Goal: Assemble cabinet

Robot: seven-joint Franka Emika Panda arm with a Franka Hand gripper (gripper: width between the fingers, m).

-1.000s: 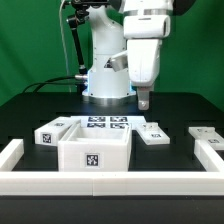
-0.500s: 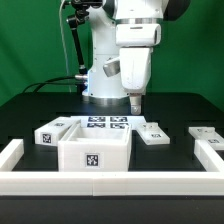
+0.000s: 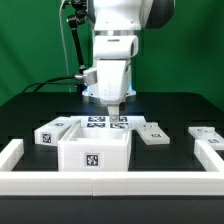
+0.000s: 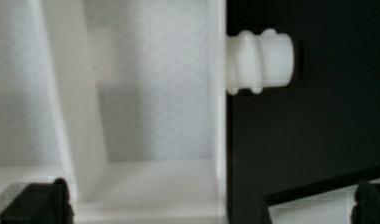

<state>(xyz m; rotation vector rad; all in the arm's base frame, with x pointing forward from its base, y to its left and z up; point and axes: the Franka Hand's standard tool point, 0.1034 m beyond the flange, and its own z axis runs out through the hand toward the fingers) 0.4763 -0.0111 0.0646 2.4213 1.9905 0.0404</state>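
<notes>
**A:** Where does the cabinet stand?

**B:** In pieces. The box (image 3: pixel 95 150) sits open-topped on the table (image 3: pixel 25 105), just behind the rail (image 3: pixel 100 186). A block (image 3: pixel 48 133) lies close beside it on the exterior view's left. A panel (image 3: pixel 153 132) lies on the right, with another part (image 3: pixel 205 133) further out. Nothing looks joined yet.

**A:** And the arm?

**B:** The arm (image 3: pixel 112 50) hangs over the back of the box, above the marker board (image 3: pixel 104 123). Its fingers (image 4: pixel 41 203) are spread wide and hold nothing. The wrist view shows one dark tip at each side. Between them is a white wall, apparently the box's, and a ribbed peg (image 4: pixel 261 62) juts from it.

**A:** What could go wrong from here?

**B:** A grasp on that wall looks like the likely next step, and centring is the main worry. If the arm goes down off-centre, one tip could land on the wall's top edge instead of passing beside it. That would shove the box toward the rail or into the block.

**A:** Anything else?

**B:** A shallow bite. The plastic looks smooth, and the box would be held by one wall only. It could tilt or slip out once lifted. The peg is a snag too: a finger closing against it rather than the flat wall would grip crookedly.
</notes>
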